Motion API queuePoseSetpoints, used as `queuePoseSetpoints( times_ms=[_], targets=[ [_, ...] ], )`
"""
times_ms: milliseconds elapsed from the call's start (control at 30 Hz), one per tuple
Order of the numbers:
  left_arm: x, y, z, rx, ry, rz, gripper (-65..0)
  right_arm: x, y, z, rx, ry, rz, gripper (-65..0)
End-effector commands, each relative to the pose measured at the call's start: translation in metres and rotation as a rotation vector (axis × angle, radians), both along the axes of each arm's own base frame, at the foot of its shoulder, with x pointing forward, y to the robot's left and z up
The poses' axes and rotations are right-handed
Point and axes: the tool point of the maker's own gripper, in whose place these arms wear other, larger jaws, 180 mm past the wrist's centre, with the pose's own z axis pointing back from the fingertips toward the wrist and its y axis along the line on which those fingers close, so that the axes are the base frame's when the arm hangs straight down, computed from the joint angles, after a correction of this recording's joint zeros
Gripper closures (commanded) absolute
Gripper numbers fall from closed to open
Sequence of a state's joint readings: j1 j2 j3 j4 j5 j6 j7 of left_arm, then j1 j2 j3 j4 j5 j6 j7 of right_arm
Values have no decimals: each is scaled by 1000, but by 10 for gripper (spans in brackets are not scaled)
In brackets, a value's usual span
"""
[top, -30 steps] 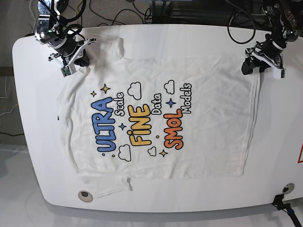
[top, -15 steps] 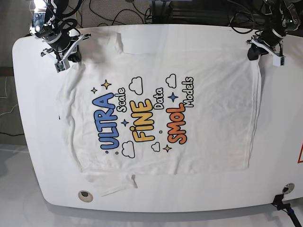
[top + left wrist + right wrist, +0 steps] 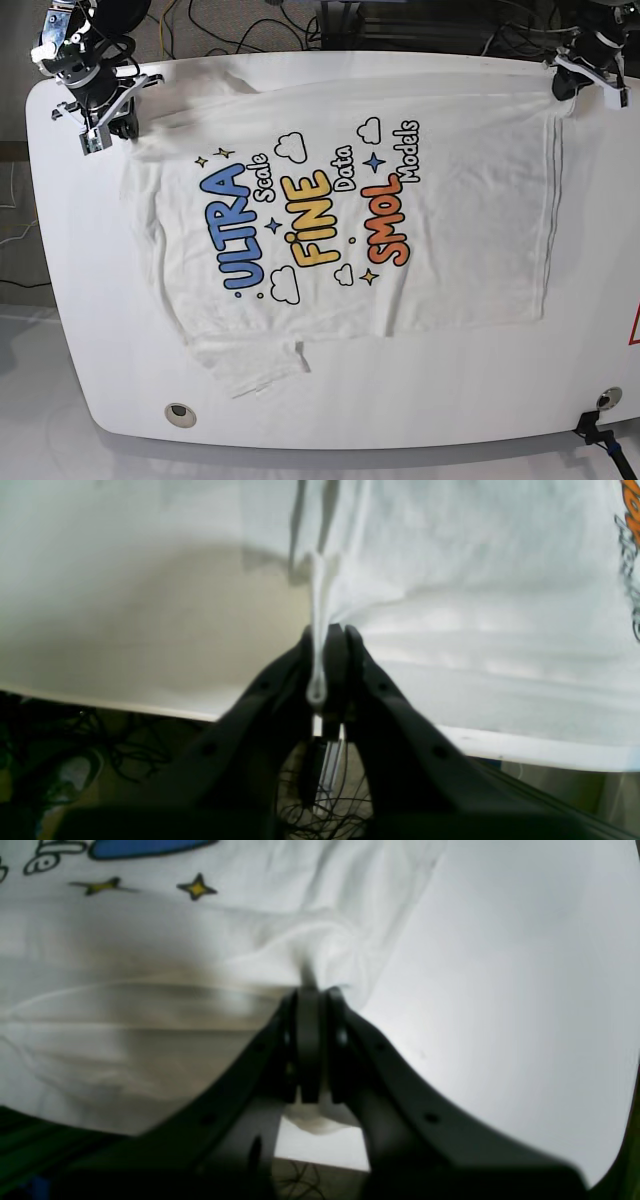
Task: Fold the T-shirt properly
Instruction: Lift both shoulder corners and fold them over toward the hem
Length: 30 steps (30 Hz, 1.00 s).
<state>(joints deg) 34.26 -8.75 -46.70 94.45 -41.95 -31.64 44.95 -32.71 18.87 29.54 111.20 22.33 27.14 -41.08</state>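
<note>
— Two grippers, one shirt: the T-shirt (image 3: 340,210) lies print-up across the white table (image 3: 600,260), its far edge drawn toward the table's back rim. Who holds what?

— The left gripper (image 3: 327,635) has its jaws pressed together on a thin pleat of white cloth at the hem corner; the fold shows squeezed between the pads in the left wrist view. The right gripper (image 3: 310,992) is likewise clamped on a bunched wad of fabric near the shoulder and sleeve, with the little yellow stars of the print just beyond it.

— How will the cloth behave?

— Judging by the creases and the way it gathers at each pinch, it is light, soft and limp. It will sag between the two holds and drag along the tabletop rather than keep any shape. The near sleeve (image 3: 250,365) lies rumpled by the front edge.

— Best place to take it?

— Corners and seams, probably: hem and shoulder, where doubled cloth gives the pads something to bite.
</note>
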Motion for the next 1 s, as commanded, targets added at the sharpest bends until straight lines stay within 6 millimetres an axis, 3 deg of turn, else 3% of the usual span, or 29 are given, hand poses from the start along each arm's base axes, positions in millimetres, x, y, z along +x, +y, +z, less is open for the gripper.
queuePoseSetpoints(
  times_ms=[0, 267, 300, 467, 800, 967],
  targets=[
    [0, 15, 16, 54, -20, 14, 0, 4, -15, 21, -65, -45, -19, 0],
    [7, 15, 26, 79, -30, -9, 0, 1, -13, 34, -68, -51, -9, 0],
    [5, 9, 19, 47, -27, -20, 0, 1, -3, 28, -31, -53, 18, 0],
    [20, 9, 26, 52, -73, -28, 0, 19, 13, 29, -13, -78, 61, 0],
    [74, 12, 49, 44, -217, -13, 0, 65, 19, 51, -22, -191, 76, 0],
    [107, 11, 49, 9, -256, -2, 0, 91, 19, 53, -13, -220, 76, 0]
  ],
)
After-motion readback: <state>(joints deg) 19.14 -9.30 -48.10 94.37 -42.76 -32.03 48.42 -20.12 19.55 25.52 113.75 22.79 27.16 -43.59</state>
